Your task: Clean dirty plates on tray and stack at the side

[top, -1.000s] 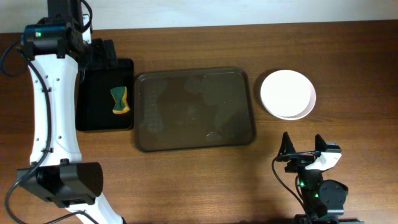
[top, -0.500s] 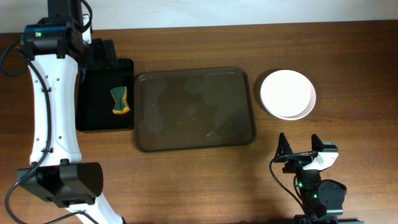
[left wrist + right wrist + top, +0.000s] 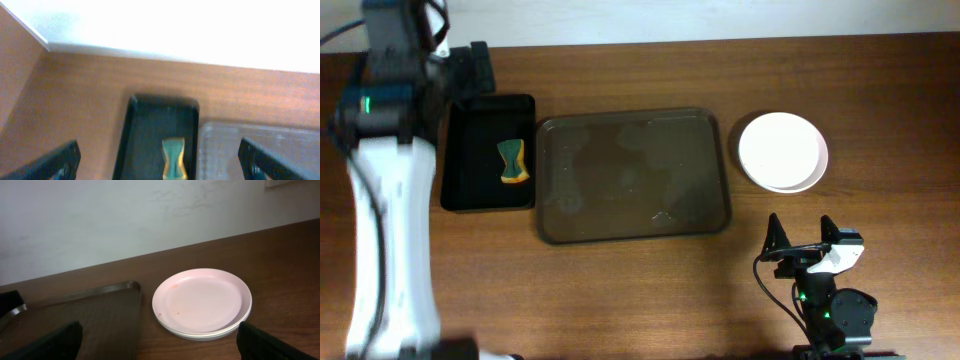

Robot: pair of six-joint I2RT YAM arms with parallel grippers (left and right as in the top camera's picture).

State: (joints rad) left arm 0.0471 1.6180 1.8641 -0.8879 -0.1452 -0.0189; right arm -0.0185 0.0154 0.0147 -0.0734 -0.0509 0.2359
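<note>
The white plates (image 3: 782, 151) sit stacked on the table to the right of the dark brown tray (image 3: 634, 176), which holds no plates. The stack also shows in the right wrist view (image 3: 202, 303), with a few small red specks on the top plate. My right gripper (image 3: 806, 238) is open and empty, below the stack near the table's front. My left gripper (image 3: 470, 75) is at the back left, above the far end of the black tray; in the left wrist view (image 3: 160, 162) its fingers are wide apart and empty.
A smaller black tray (image 3: 470, 160) lies left of the brown tray and holds a green and yellow sponge (image 3: 512, 162), which also shows in the left wrist view (image 3: 174, 158). A white wall runs along the table's back edge.
My left arm has risen, still above the far end of the black tray. My right gripper, the plates and the sponge have not moved.
</note>
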